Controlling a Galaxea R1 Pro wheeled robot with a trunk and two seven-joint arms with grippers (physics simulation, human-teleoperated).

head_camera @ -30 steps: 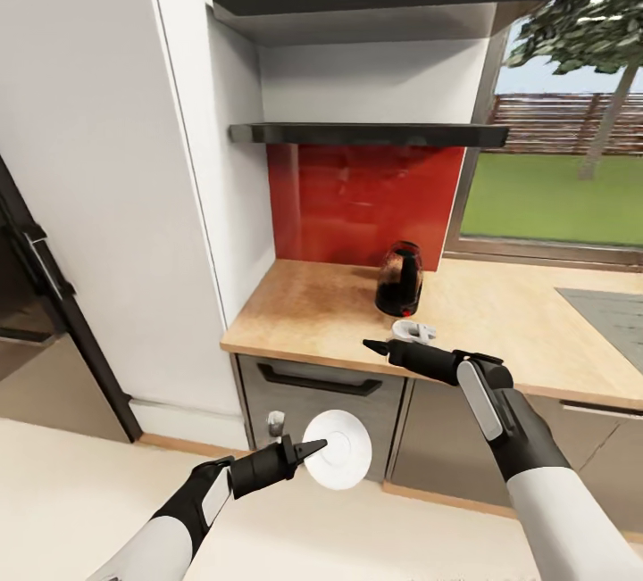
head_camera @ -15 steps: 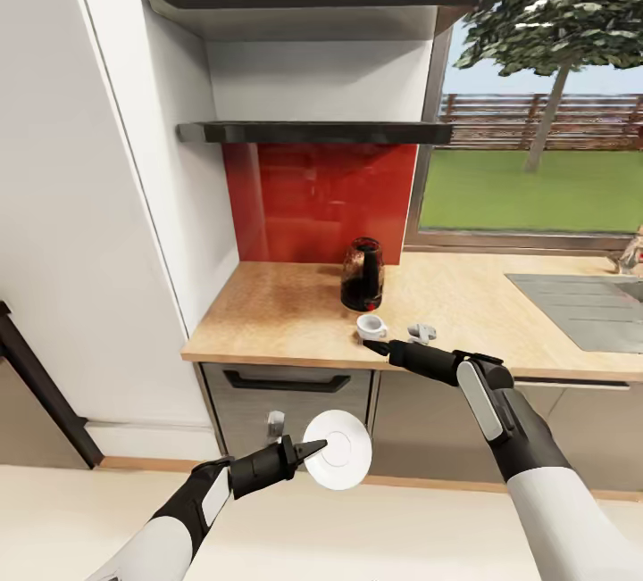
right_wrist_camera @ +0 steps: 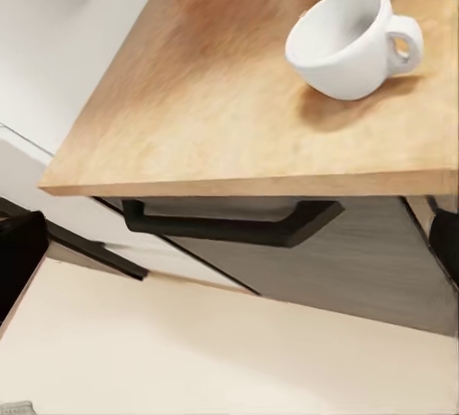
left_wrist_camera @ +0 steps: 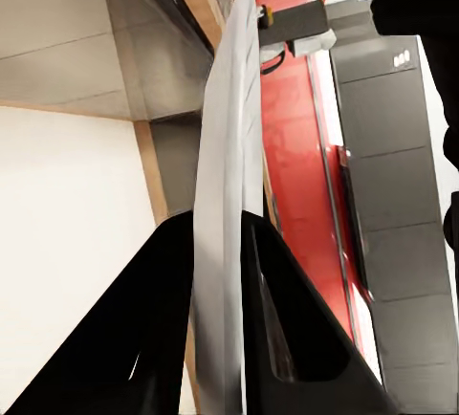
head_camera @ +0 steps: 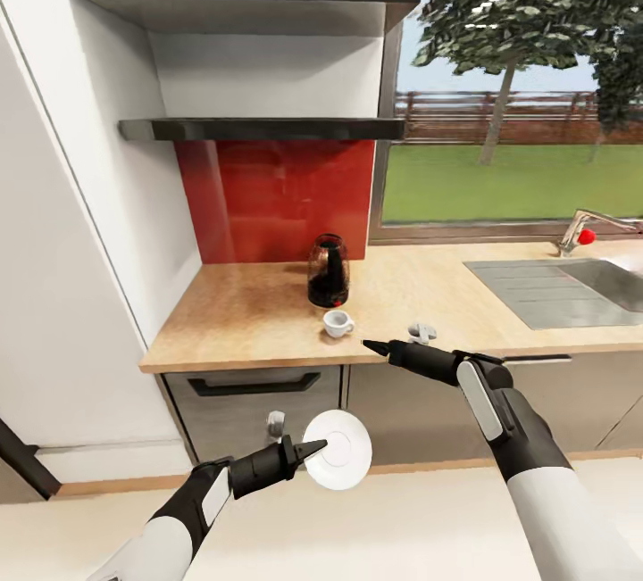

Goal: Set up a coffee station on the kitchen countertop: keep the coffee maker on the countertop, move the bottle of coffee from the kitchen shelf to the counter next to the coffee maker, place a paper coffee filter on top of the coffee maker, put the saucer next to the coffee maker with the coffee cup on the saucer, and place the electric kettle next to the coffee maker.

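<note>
The left gripper (head_camera: 308, 450) pinches the saucer (head_camera: 340, 449) by its rim below the countertop (head_camera: 241, 313); the right gripper (head_camera: 371, 345) looks open, empty. The coffee cup (head_camera: 337, 323) stands just before the electric kettle (head_camera: 328, 272)

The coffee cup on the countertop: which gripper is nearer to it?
Right. The right gripper hovers just off the counter edge beside the coffee cup; the left gripper, holding the saucer, is lower, before the drawers.
</note>
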